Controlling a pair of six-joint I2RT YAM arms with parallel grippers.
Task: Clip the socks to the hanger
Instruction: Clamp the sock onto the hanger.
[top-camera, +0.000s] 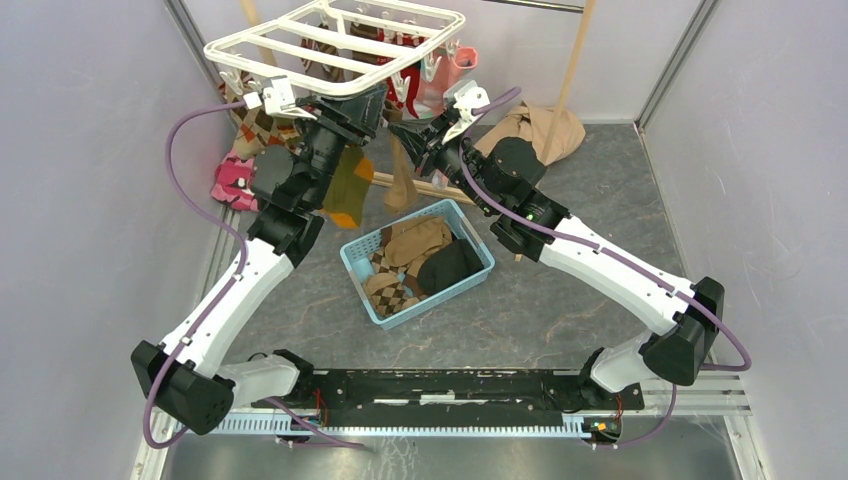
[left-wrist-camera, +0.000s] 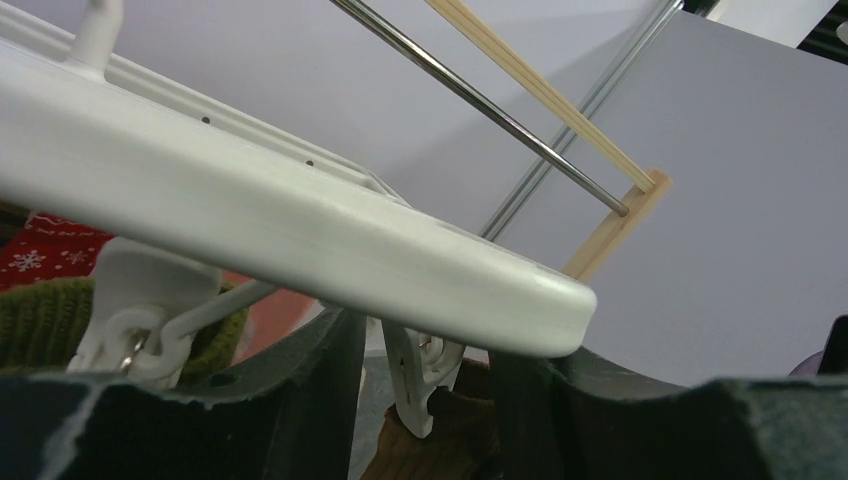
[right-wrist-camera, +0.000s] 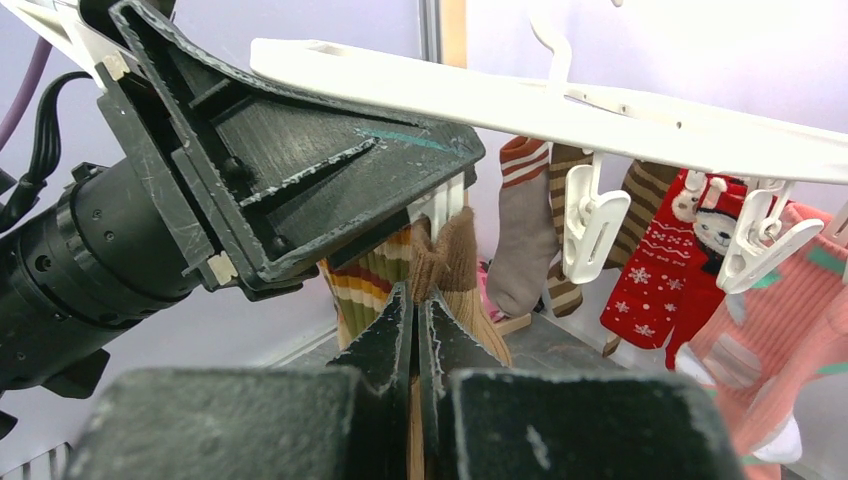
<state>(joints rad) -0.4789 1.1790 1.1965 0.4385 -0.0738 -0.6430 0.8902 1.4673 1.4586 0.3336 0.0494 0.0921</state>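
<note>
The white hanger (top-camera: 330, 45) hangs at the back, with several socks clipped to it. My left gripper (top-camera: 362, 115) reaches under its front bar (left-wrist-camera: 300, 230), and its fingers (left-wrist-camera: 290, 400) stand close on either side of a white clip (left-wrist-camera: 420, 375). The bar hides where they touch. My right gripper (top-camera: 412, 135) is shut on a tan-brown knit sock (right-wrist-camera: 455, 255) and holds its top right at that clip, where it also shows in the left wrist view (left-wrist-camera: 440, 440). The rest of the sock hangs down (top-camera: 400, 185). A green striped sock (right-wrist-camera: 370, 280) with an orange heel (top-camera: 348, 190) hangs beside it.
A blue basket (top-camera: 440, 297) with several socks, including argyle ones (top-camera: 395, 290), sits mid-table. A beige garment (top-camera: 540, 130) lies at back right beside a wooden pole (top-camera: 575, 60). A pink-and-white cloth (top-camera: 232, 180) lies at back left. Red (right-wrist-camera: 665, 260) and pink (right-wrist-camera: 790, 330) socks hang nearby.
</note>
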